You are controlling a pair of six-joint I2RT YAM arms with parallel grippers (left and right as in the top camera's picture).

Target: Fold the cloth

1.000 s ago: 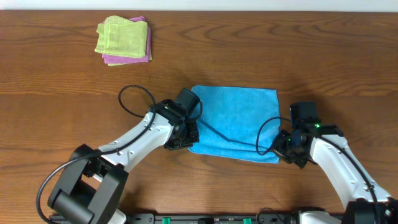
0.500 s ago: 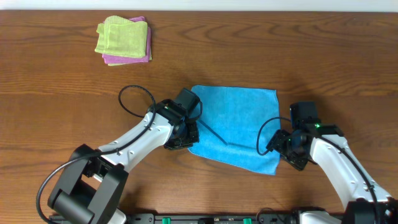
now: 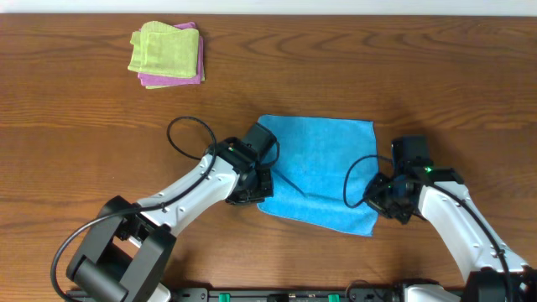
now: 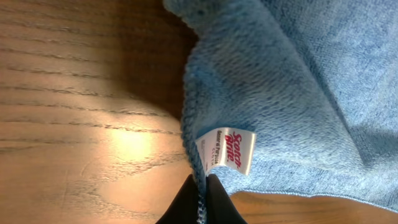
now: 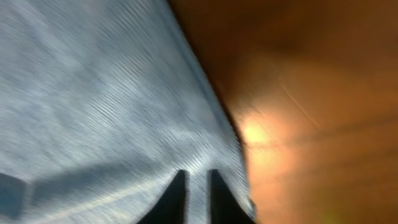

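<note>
Both arms reach in at the cloth's (image 3: 323, 164) near edge.
Left gripper (image 4: 200, 190) is pinched on its tagged hem; right gripper (image 5: 196, 186) rests at the near right corner, its grip lost in blur.

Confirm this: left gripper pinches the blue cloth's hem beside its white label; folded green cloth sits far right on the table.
Wrong side: the overhead view shows the folded green cloth far left on the table. The left gripper does pinch the blue cloth's hem beside its white label.

Both pinched: left hand (image 4: 202, 186), right hand (image 5: 196, 180)
</note>
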